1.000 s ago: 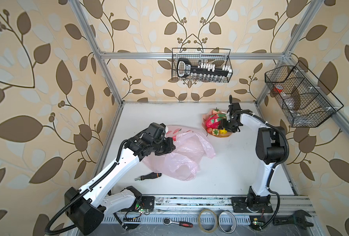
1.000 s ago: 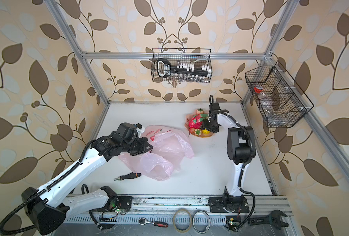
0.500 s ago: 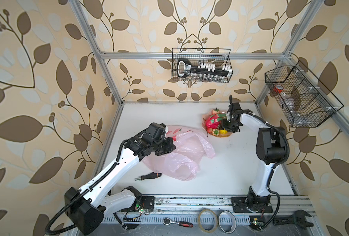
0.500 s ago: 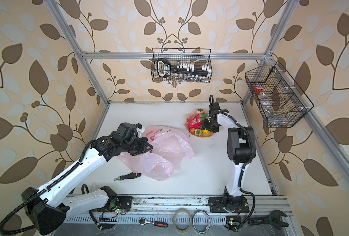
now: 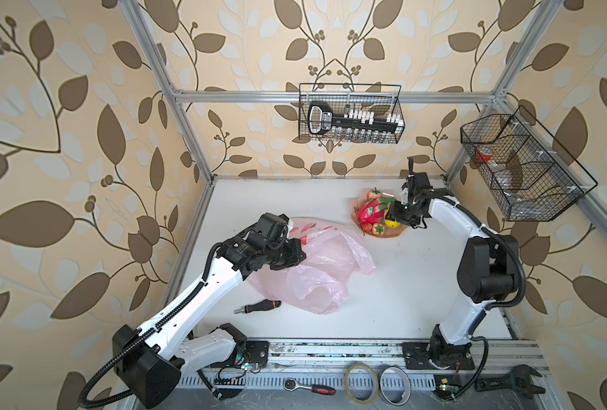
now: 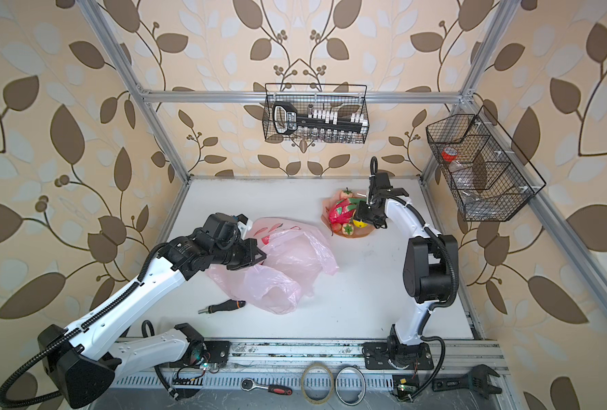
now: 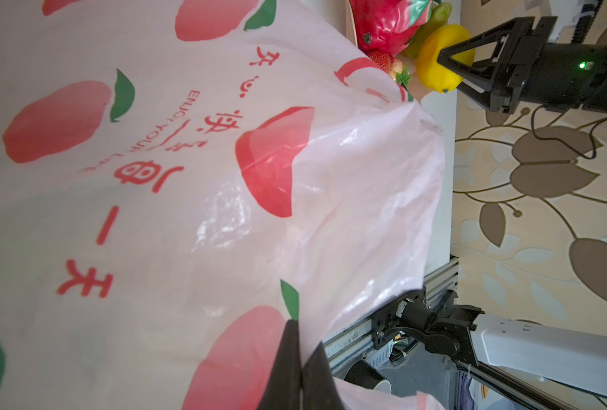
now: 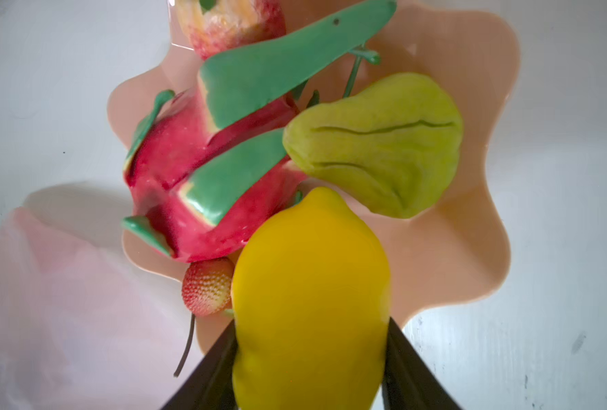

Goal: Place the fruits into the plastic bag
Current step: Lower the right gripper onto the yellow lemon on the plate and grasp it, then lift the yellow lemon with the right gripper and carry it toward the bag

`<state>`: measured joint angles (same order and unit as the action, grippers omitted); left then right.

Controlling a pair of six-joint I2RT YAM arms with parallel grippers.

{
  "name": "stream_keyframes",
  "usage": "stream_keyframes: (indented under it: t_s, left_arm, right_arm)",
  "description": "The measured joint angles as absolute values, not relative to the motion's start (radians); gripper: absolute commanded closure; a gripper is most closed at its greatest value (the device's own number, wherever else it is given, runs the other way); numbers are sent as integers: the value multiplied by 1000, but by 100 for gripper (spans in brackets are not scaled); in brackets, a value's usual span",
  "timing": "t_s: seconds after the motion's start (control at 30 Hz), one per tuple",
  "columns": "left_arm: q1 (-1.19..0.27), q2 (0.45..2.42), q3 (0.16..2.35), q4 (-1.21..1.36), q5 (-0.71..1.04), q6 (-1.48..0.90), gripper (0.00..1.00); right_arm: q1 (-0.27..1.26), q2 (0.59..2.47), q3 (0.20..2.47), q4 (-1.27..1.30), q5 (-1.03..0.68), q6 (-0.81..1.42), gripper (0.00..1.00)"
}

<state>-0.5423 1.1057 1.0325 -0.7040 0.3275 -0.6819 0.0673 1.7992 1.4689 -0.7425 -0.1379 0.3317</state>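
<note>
Over the last second the right tool [image 8: 312, 326] has nipped in slightly and now clamps the lemon [image 8: 309, 284] over the plate [image 8: 472, 248], near the table's [image 5: 401, 284] back right corner. The pick looks made, with the carry still to come. The left tool [image 7: 300, 358] stays pinched shut on the plastic bag [image 7: 188, 177] mid-table. The lemon's long axis lies across the grip, nose toward the dragon fruit [image 8: 174, 170] and pear [image 8: 376, 149].

Both arms had white shells on the long links and black motor housings at the joints. The left arm [image 5: 209, 294] carried a black ribbed cable chain [image 5: 179, 307] along its white link, and a corrugated black hose [image 5: 96, 380] looped from its base. The right arm [image 5: 447, 216] wore white cable ties [image 5: 481, 227]. The right gripper [image 7: 453, 71] had black fingers [image 7: 518, 42] shaped as open triangles, with a green light [image 7: 582, 65] on its body.
</note>
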Motion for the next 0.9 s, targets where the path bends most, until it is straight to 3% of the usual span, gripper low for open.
stream_keyframes:
  t_s: [0.43,0.9]
  left_arm:
    - [-542,1131,1032,-682,356,-679,100]
    - [-542,1172,1032,-664,363,-671,100]
  right_arm:
    - [47,1634,1432,-762,-214,362,70]
    - [-9,1341,1191,-612,-513,499,70]
